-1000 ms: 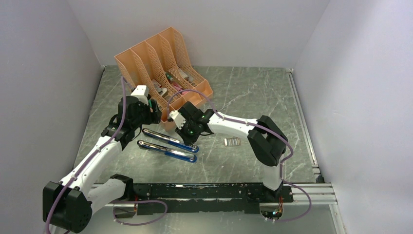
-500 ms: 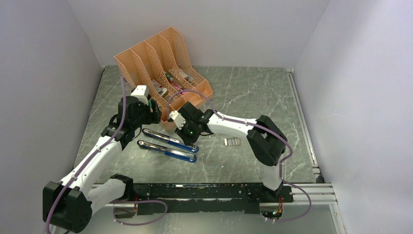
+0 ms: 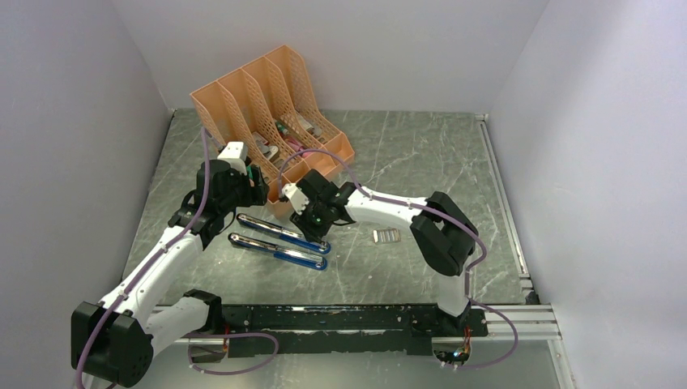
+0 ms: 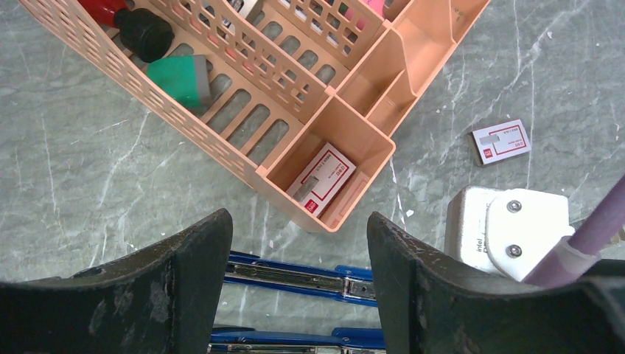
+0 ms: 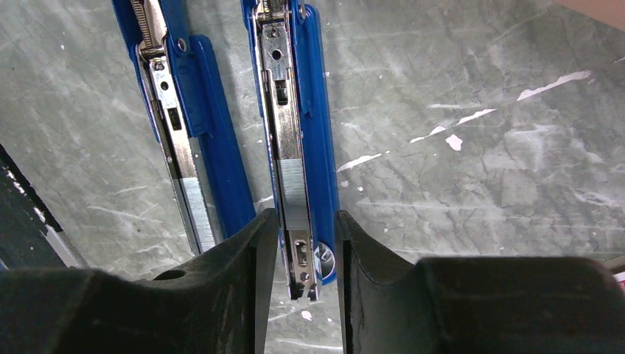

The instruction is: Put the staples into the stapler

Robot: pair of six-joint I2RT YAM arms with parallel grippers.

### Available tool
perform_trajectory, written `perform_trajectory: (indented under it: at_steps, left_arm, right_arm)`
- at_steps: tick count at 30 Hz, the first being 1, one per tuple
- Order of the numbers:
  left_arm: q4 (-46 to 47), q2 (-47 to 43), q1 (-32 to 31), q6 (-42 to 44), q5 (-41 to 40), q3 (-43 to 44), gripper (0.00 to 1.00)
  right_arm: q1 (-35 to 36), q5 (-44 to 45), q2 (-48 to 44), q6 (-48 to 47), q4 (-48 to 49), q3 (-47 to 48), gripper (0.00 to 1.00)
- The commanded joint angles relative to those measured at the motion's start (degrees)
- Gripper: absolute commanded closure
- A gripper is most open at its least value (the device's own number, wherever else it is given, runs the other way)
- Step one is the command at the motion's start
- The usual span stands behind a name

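Two blue and chrome staplers lie folded open flat, side by side. In the right wrist view, my right gripper straddles the tip of one stapler's chrome magazine rail. Both fingers stand slightly clear of it, so the gripper is open. A grey ribbed strip sits in that rail. A block of staples lies on the table to the right of the staplers. My left gripper hangs wide open above the staplers' other end and holds nothing.
An orange slotted desk organiser stands just behind the staplers, with a white-and-red box in its front compartment. Another small white-and-red box lies on the marble table. The right arm's white wrist camera is close to my left fingers.
The right gripper's jaws have spread apart around one stapler's rail. Neither arm nor the staplers have visibly shifted.
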Motion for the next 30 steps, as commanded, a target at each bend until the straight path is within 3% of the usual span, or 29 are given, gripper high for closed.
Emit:
perform_trajectory:
  at_steps: [1,9,30]
  left_arm:
    - [1.47,-0.86,0.58,0.34,0.47,1.02,0.28]
    - [1.56,-0.91,0.58,0.35,0.38,1.08,0.28]
    - [1.58,-1.03,0.59,0.35,0.53,1.08,0.28]
  right_arm:
    - [-0.34,-0.38,-3.04,1.47,4.56,-2.10,0.62]
    - [-0.61,1.67,-5.68,5.10,13.48,-5.99,0.61]
    - [-0.63,2.93,-1.24,4.06,13.04,-5.38,0.62]
